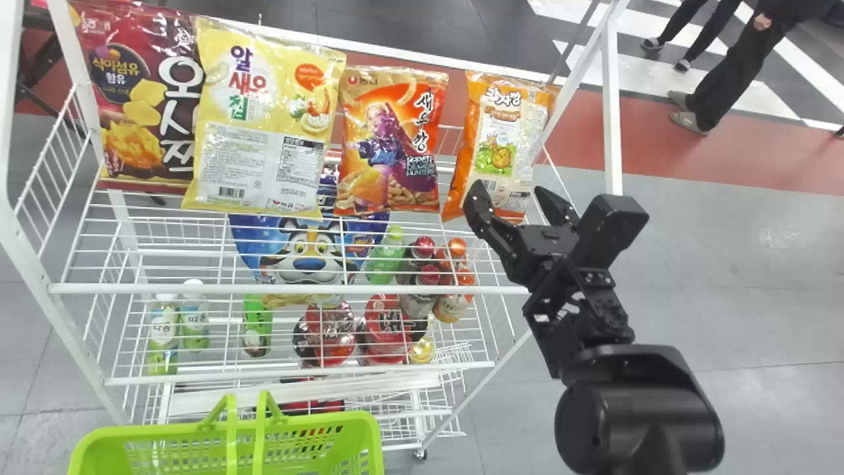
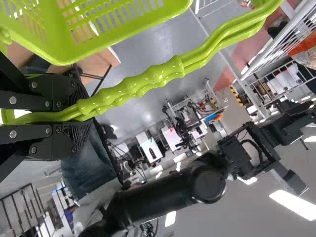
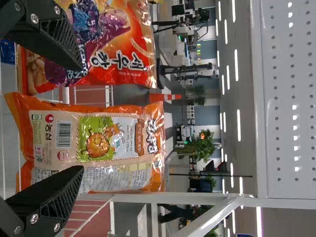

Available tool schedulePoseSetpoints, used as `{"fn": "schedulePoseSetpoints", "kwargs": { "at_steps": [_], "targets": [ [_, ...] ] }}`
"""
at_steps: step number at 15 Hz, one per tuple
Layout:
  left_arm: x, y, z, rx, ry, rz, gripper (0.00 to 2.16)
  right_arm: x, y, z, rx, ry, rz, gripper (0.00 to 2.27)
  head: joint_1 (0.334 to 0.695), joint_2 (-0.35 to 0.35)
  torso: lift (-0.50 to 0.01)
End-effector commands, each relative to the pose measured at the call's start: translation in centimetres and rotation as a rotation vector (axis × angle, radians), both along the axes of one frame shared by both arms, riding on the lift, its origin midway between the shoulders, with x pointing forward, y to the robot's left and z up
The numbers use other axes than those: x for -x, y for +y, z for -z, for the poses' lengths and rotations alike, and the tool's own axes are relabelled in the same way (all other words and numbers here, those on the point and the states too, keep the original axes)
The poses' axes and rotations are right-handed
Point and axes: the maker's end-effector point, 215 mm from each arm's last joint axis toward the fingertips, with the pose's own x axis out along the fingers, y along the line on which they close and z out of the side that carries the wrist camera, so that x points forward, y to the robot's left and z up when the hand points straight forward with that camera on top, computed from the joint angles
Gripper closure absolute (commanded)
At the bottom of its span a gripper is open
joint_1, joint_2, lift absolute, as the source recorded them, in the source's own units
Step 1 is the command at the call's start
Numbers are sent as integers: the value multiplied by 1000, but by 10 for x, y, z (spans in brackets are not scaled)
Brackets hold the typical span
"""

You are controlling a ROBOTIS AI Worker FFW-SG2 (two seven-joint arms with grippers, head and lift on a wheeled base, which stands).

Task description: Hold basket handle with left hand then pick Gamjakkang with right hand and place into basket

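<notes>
In the head view my right gripper (image 1: pixel 510 199) stands open at the lower edge of the Gamjakkang (image 1: pixel 500 132), an orange bag at the right end of the top shelf. The right wrist view has the right gripper (image 3: pixel 82 118) with its fingers apart and the Gamjakkang (image 3: pixel 98 143) beyond them, nothing held between. At the bottom left of the head view is the green basket (image 1: pixel 165 432), with its handles (image 1: pixel 231 435) raised. My left gripper (image 2: pixel 81 116) is shut on the basket handle (image 2: pixel 148 85), and the basket (image 2: pixel 123 29) hangs beside it in the left wrist view.
Left of the Gamjakkang stand a red-orange snack bag (image 1: pixel 389 145), a yellow bag (image 1: pixel 264 119) and a dark red bag (image 1: pixel 142 99). Bottles and packs lie on lower shelves. A white rack post (image 1: pixel 612 105) rises close to the right gripper.
</notes>
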Motion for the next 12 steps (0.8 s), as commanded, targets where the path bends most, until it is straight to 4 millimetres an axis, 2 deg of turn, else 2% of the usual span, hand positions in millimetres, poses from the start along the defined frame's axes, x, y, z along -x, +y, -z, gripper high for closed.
{"fn": "schedulePoseSetpoints", "kwargs": {
  "at_steps": [1,12],
  "targets": [
    [-2,2,0,3,1,-4,2132,-19,-12,2,-4,20,20,97,695,-350,-20],
    [-4,9,-3,16,-2,-10,2132,-75,-42,11,34,101,56,97,695,-350,-20]
  ]
}}
